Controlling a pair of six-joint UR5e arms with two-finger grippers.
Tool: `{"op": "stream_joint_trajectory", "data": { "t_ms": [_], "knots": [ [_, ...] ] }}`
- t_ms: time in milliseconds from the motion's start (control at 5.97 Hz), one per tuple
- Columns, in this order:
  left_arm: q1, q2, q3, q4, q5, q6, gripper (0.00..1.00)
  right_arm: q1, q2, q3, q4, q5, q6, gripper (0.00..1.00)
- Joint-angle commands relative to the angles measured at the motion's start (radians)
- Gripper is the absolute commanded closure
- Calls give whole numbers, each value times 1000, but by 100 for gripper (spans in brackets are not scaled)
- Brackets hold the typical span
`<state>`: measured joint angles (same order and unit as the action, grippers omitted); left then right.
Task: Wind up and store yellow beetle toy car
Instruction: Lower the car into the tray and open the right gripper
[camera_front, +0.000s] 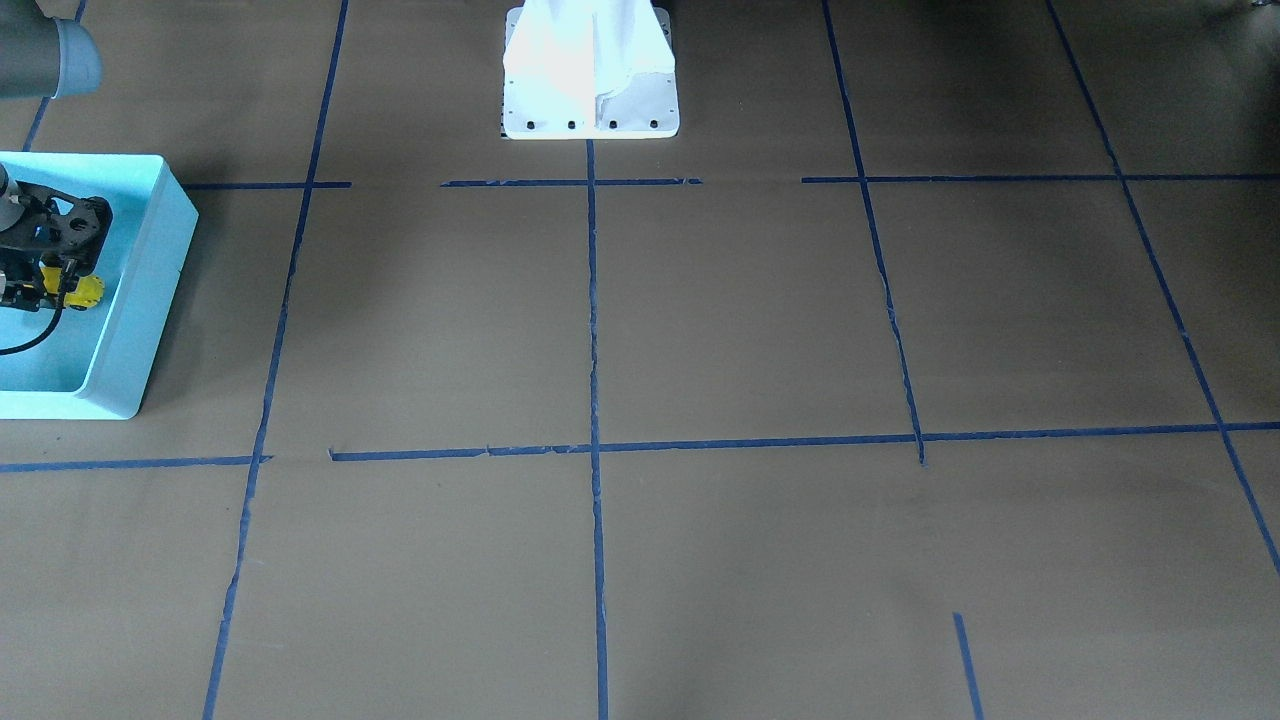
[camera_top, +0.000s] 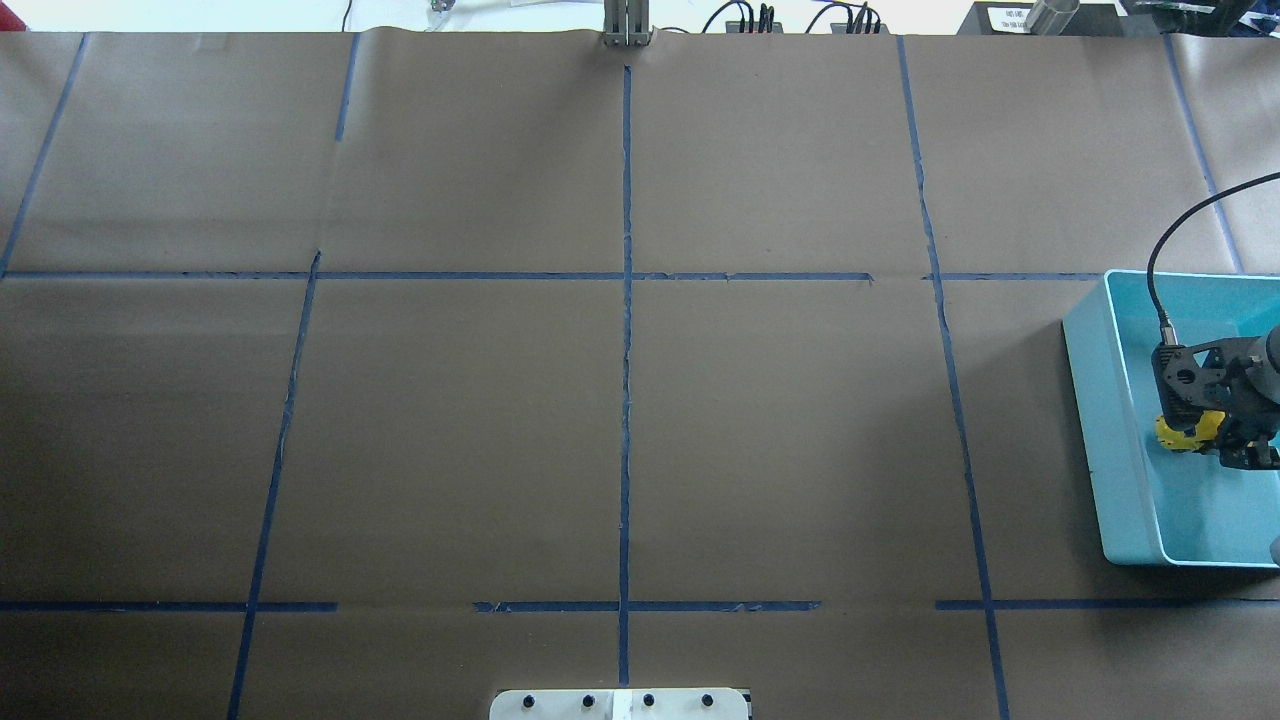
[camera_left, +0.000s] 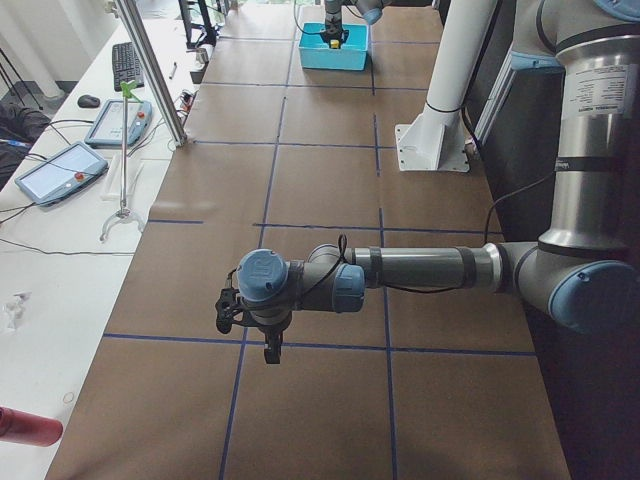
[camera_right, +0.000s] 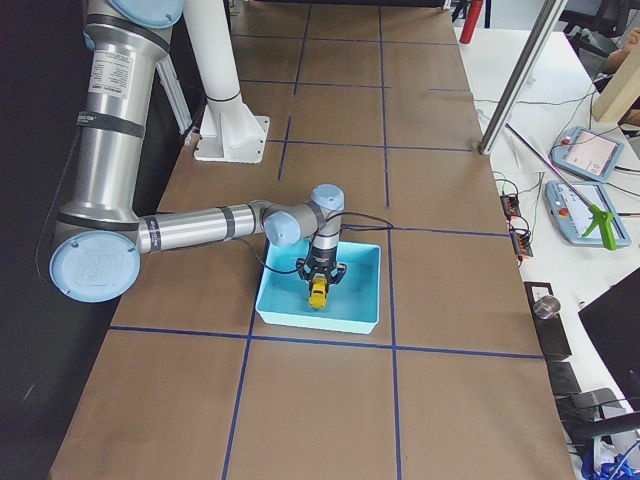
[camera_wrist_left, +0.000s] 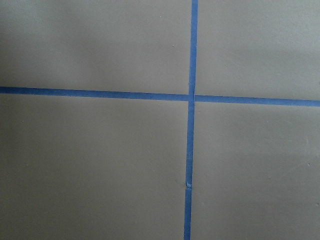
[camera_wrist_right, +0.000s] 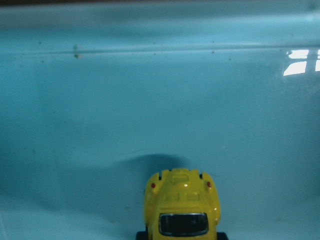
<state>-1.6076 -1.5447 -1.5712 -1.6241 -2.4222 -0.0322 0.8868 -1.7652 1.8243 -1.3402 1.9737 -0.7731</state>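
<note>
The yellow beetle toy car (camera_top: 1183, 433) hangs inside the turquoise bin (camera_top: 1088, 400) at the table's right edge, between the fingers of my right gripper (camera_top: 1208, 432). The right gripper is shut on the car. In the right wrist view the car (camera_wrist_right: 182, 202) shows at the bottom, with its shadow on the bin floor (camera_wrist_right: 150, 110) beyond it. The front view shows the car (camera_front: 86, 290) near the bin's wall (camera_front: 150, 280). My left gripper (camera_left: 272, 352) points down over bare table, far from the bin; I cannot tell whether it is open or shut.
Brown paper with blue tape lines (camera_top: 626, 350) covers the table. The robot's white base plate (camera_front: 590, 110) stands at the near middle edge. The left wrist view shows only a tape crossing (camera_wrist_left: 191, 97). Operators' tablets (camera_left: 60, 170) lie on a side table.
</note>
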Motion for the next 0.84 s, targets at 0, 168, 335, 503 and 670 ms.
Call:
{"op": "stream_joint_trajectory", "data": {
  "t_ms": [0,168,335,503,670],
  "knots": [
    [0,-2,2,0,2,0,0,0,1,-17,33,4,6,75],
    [0,-2,-3,0,2,0,0,0,1,-13,33,5,8,33],
    [0,-2,-1,0,2,0,0,1,1,-8,33,7,6,0],
    [0,0,5,-5,8,3,0,6,-10,51,32,13,6,0],
    [0,0,3,-5,3,3,0,12,-67,138,21,13,5,0]
  ]
}}
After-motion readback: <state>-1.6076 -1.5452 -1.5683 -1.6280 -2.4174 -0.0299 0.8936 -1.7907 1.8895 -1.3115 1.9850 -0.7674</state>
